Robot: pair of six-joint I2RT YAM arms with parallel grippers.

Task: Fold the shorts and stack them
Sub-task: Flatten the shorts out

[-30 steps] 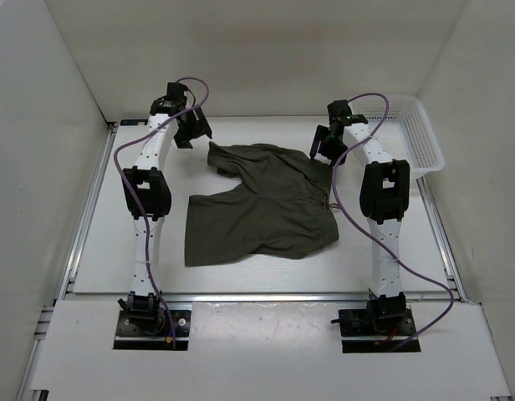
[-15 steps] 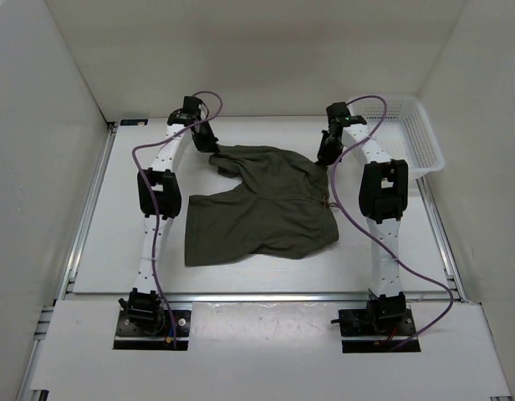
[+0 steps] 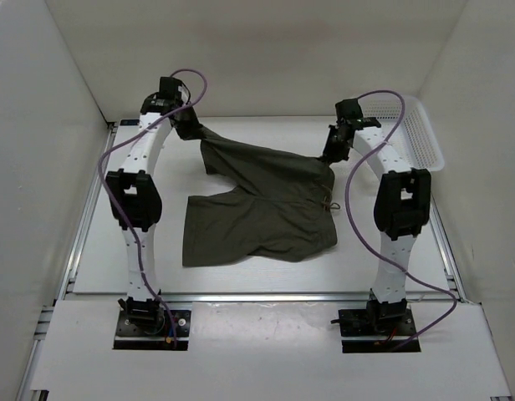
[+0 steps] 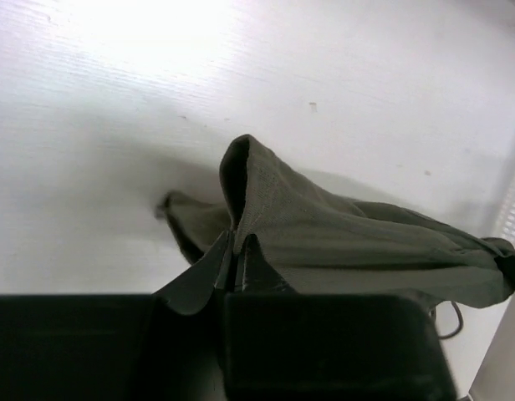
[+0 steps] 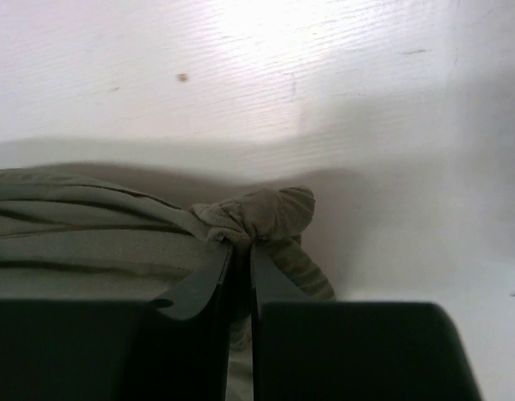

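The dark olive-green shorts (image 3: 262, 209) lie on the white table, their far edge lifted and stretched between both arms. My left gripper (image 3: 189, 127) is shut on the far left corner of the shorts (image 4: 324, 234); the fabric rises in a peak to my left gripper (image 4: 235, 242). At the far right corner my right gripper (image 3: 331, 155) is shut on a bunched bit of the waistband; in the right wrist view that knot of the shorts (image 5: 266, 213) sits just above my right gripper (image 5: 241, 246). A drawstring hangs near the right side.
A white mesh basket (image 3: 415, 134) stands at the back right, close to the right arm. White walls enclose the table (image 3: 140, 251) on three sides. A metal rail runs along the near edge.
Both grippers came down onto the far edge of the shorts and shut on it. They have since lifted it and pulled it apart, the left one moving left and back, the right one right.
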